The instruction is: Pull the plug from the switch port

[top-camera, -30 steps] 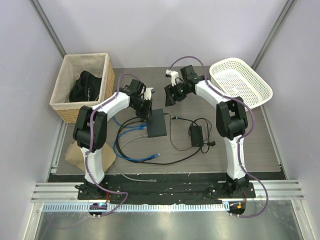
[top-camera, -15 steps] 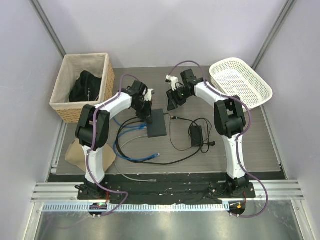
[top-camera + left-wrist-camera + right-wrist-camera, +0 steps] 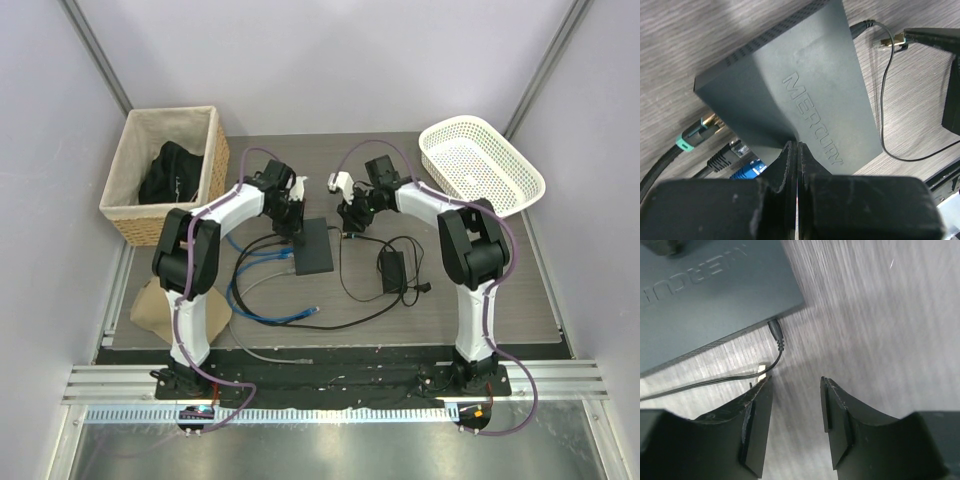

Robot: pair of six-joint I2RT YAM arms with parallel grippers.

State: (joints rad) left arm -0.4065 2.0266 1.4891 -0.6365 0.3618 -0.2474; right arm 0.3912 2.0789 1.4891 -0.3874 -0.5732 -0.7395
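My left pincer (image 3: 796, 150) is pressed together, its tips apparently resting on the switch (image 3: 805, 75) lid. I read that as pinning the box so it won't slide. The switch port (image 3: 726, 134) row lies just left of those tips, with a green-collared plug (image 3: 697, 134) seated there. My right pincer (image 3: 795, 385) hangs spread over the tabletop (image 3: 880, 315) beside the opposite edge, near a thin cord's plug (image 3: 776, 332). The left arm (image 3: 225, 208) and right arm (image 3: 420, 192) reach inward, wrists tipped down.

Bright, even light from above fills the top view; shadows under the arms (image 3: 228, 207) are short and soft, and the metal rail (image 3: 330, 413) at the near edge glares white. Wrist views are dimmer: the left gripper (image 3: 793, 150) (very close) blurs, the surface (image 3: 880, 315) streaks.
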